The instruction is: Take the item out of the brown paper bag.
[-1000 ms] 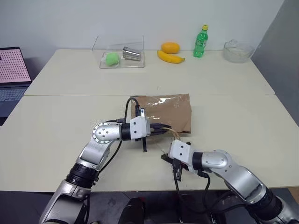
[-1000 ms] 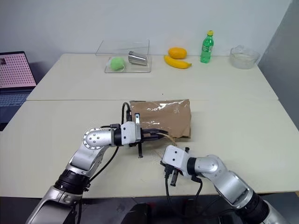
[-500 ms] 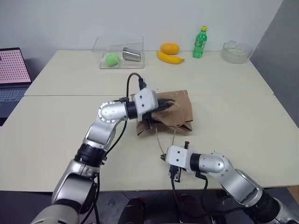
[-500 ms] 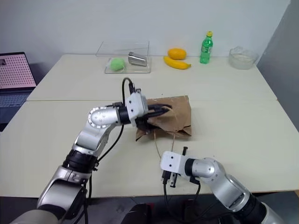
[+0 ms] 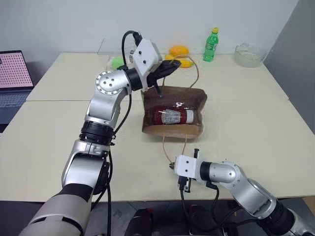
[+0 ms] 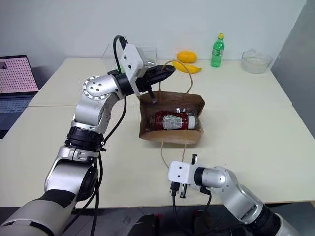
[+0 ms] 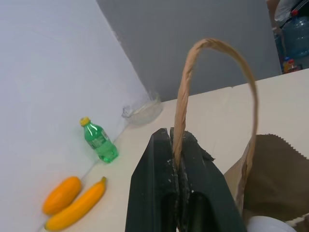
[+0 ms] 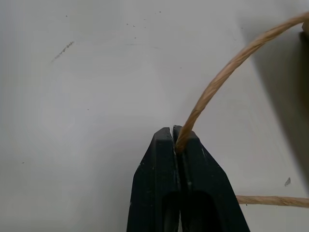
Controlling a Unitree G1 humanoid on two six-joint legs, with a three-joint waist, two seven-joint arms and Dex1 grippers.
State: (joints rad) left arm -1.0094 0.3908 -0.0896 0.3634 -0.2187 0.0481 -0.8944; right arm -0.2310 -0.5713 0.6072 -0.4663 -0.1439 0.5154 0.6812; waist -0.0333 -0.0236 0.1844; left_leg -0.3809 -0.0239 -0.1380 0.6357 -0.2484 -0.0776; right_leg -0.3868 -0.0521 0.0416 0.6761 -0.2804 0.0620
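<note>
Now your left tool (image 5: 173, 64) is pinched shut on the upper handle (image 7: 218, 72), holding it up above the bag (image 5: 172, 110), while your right tool (image 5: 182, 183) is clamped on the lower handle (image 5: 173, 147) down near the desk (image 5: 246, 123) edge. Between them the bag's mouth gapes toward you, and the red bottle (image 5: 173, 117) lies on its side inside, cap to the right, label up.

Neither tool is free, so one must let go before you can reach in. I'd judge the right handle the one to drop: the bag's lower lip rests on the desk and should stay put, whereas releasing the left would likely let the top flop down over the bottle. Hold the left lift steady, without pulling harder, since the paper could tear or the whole bag could slide. Then bring the right tool in low and level, and grip the bottle across its middle.
</note>
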